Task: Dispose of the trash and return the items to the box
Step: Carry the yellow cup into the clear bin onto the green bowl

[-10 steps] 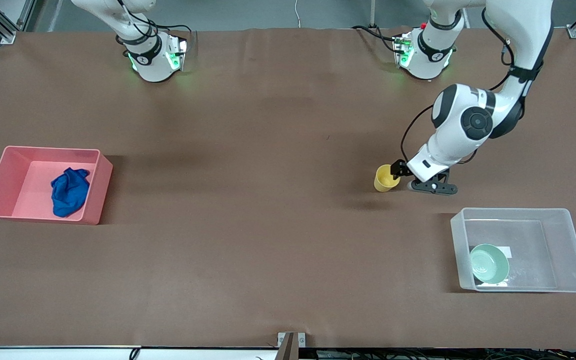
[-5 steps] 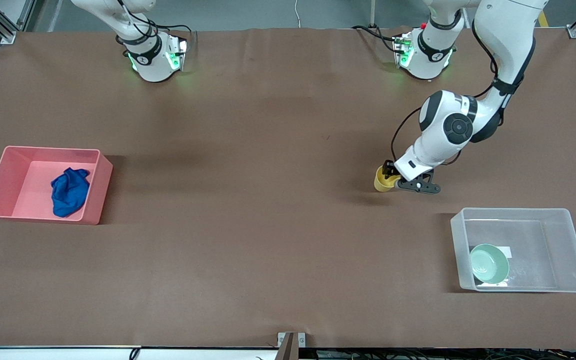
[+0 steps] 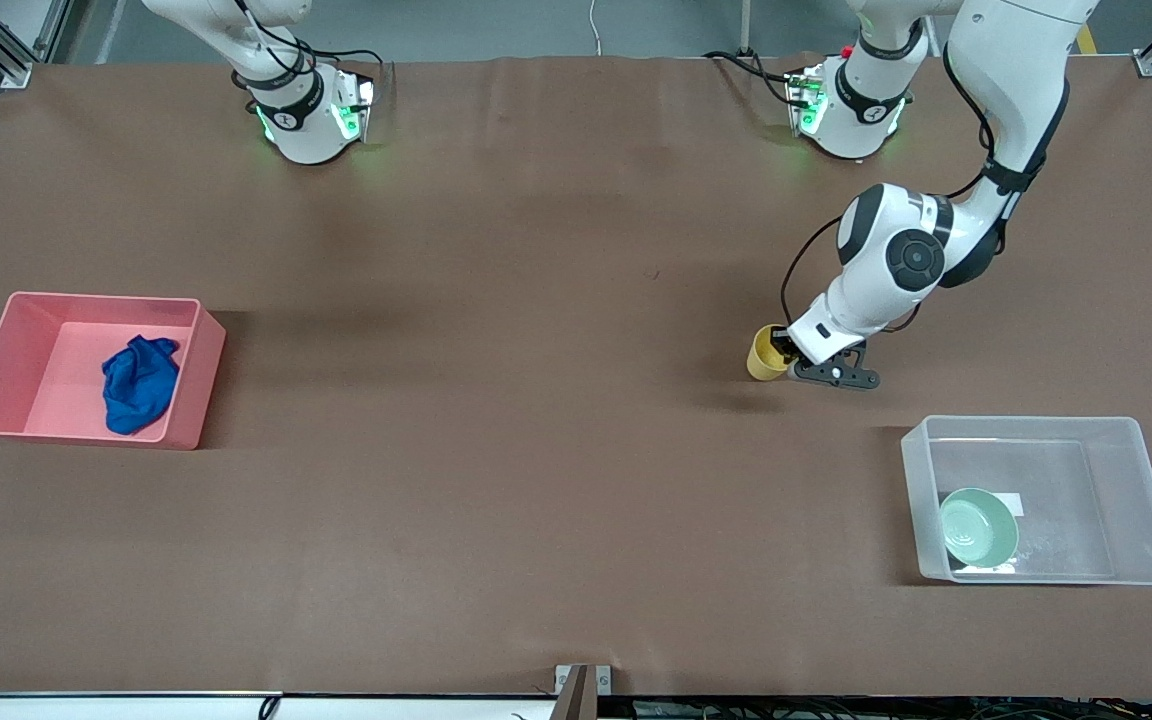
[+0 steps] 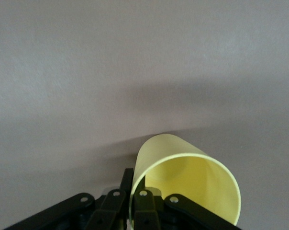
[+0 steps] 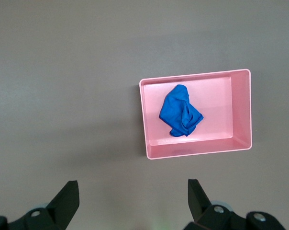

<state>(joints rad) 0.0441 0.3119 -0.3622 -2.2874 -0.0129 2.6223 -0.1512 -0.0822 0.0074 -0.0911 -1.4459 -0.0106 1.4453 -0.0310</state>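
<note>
The yellow cup (image 3: 764, 356) is on the table, farther from the front camera than the clear box (image 3: 1026, 422). My left gripper (image 3: 786, 352) is shut on the cup's rim, one finger (image 4: 127, 181) outside the wall and the other inside the yellow cup (image 4: 192, 179). The mint-green bowl (image 3: 978, 526) lies in the box. The blue trash (image 3: 139, 383) lies in the pink bin (image 3: 194, 385). My right gripper (image 5: 132, 191) hangs open and empty high over the table, with the pink bin (image 5: 197, 150) and the trash (image 5: 180, 111) below it; it is out of the front view.
A white label (image 3: 1008, 502) lies on the box floor beside the bowl. The pink bin stands at the right arm's end of the table and the clear box at the left arm's end. Brown table cover spans between them.
My left gripper moved in onto the yellow cup and closed on its rim. The right arm, the bins, the bowl and the trash have not moved.
</note>
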